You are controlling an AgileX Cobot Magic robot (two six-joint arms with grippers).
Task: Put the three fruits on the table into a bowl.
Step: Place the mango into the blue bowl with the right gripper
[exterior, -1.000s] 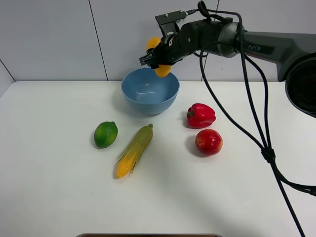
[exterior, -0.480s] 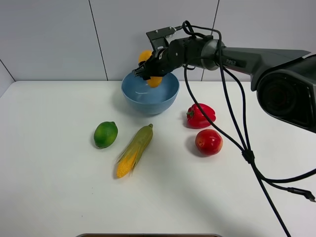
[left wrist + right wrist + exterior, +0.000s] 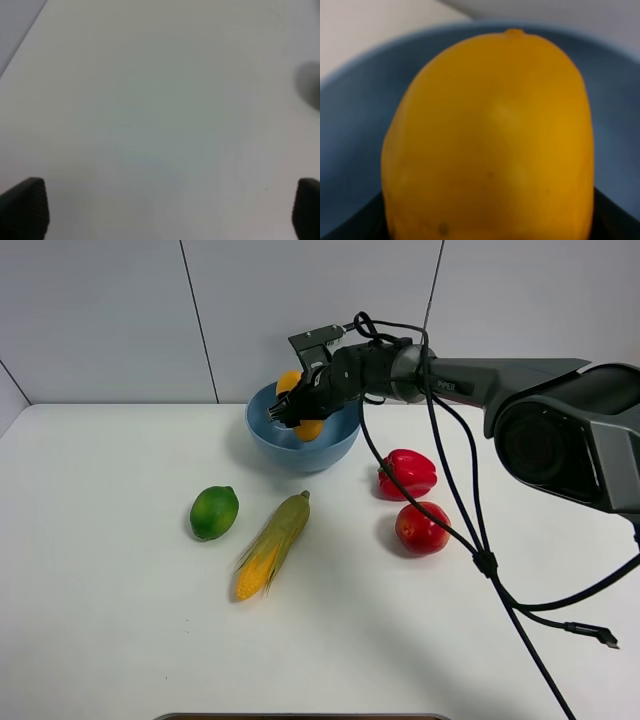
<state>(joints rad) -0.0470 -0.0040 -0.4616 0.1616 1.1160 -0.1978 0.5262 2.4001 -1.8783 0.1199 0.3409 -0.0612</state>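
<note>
**Mango held at the bowl**

My left gripper (image 3: 160, 212) hangs wide open over the table (image 3: 150, 100). The lime (image 3: 214, 512) and corn cob (image 3: 272, 544) lie left of the blue bowl (image 3: 300, 452). My right gripper (image 3: 291, 410) clamps the mango (image 3: 490, 135) in the bowl's mouth. The bell pepper (image 3: 407, 473) and apple (image 3: 422, 527) sit to the right, apart.

- Lobed glossy red bell pepper with green stem (image 3: 408, 474): lying on its side, stem end facing left in the exterior view.
- Corn cob in green husk (image 3: 271, 545): lying slantwise, well left of the pepper, yellow kernels bared at the nearer end.
- Pale grey panelled wall (image 3: 100, 320): behind, crossed by thin dark seams.
</note>
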